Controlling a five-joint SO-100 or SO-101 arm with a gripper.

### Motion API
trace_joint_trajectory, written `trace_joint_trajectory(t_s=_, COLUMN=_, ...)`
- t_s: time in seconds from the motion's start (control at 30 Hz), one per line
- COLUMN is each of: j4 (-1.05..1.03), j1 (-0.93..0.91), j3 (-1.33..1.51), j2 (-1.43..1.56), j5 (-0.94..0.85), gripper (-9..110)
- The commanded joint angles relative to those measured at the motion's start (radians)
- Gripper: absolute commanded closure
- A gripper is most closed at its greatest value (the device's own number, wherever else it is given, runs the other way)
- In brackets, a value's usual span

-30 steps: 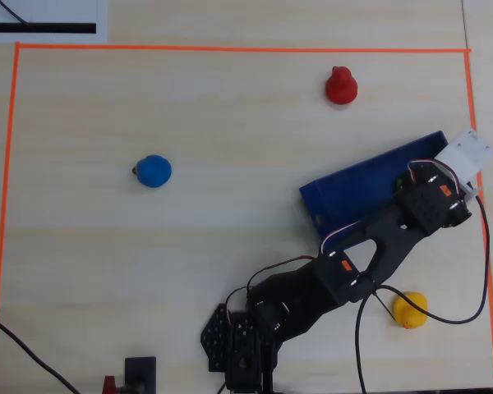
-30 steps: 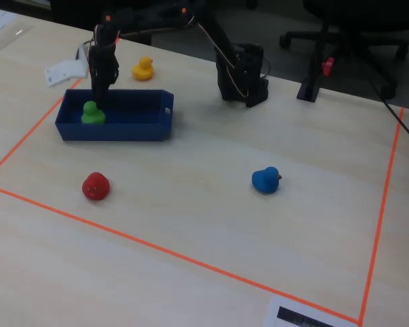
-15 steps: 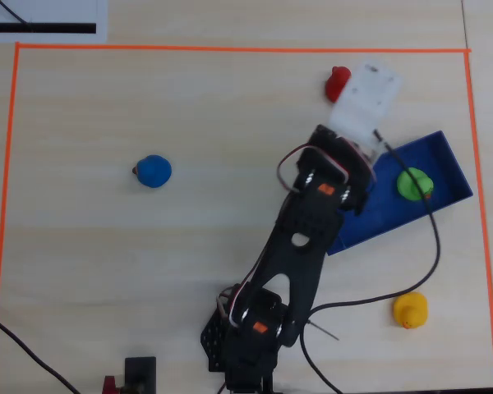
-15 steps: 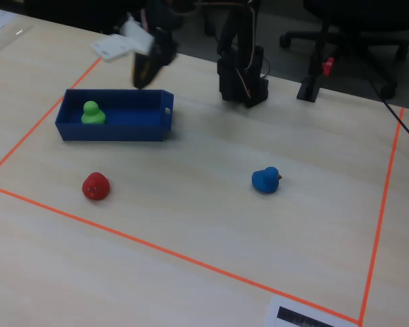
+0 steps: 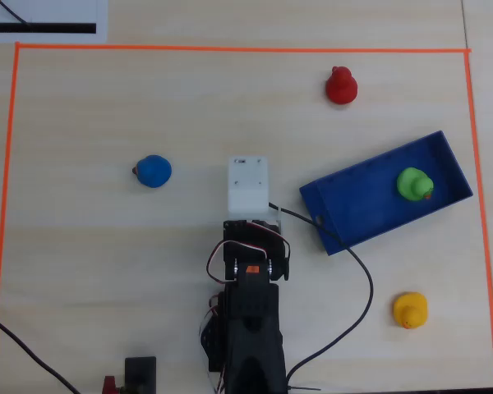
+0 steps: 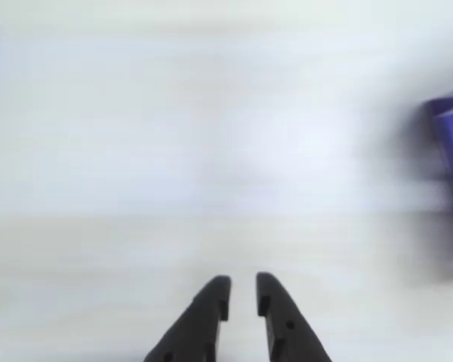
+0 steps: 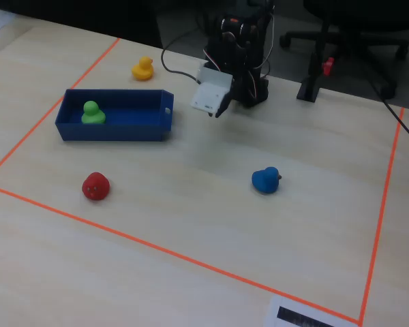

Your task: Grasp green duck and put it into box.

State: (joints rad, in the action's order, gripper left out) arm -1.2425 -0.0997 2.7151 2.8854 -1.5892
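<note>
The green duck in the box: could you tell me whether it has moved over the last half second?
No. In the overhead view the green duck sits at the same end of the box.

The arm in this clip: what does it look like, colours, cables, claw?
The arm is black plastic with small orange marks near the wrist. A white rectangular block sits at its front end, and black cables trail from it. In the wrist view the claw shows two dark, tapered fingers.
</note>
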Motion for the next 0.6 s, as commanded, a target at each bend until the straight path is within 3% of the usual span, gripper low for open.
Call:
trace_joint_trajectory(t_s=0.0, j4=0.028, j1=0.032, j3=0.137, j2=0.133, j5=-0.034, gripper=101)
trace_joint_trajectory(t_s=0.57, j4=-0.051, j1=0.057, j3=0.374, j2=0.411, j5=-0.067, gripper=101)
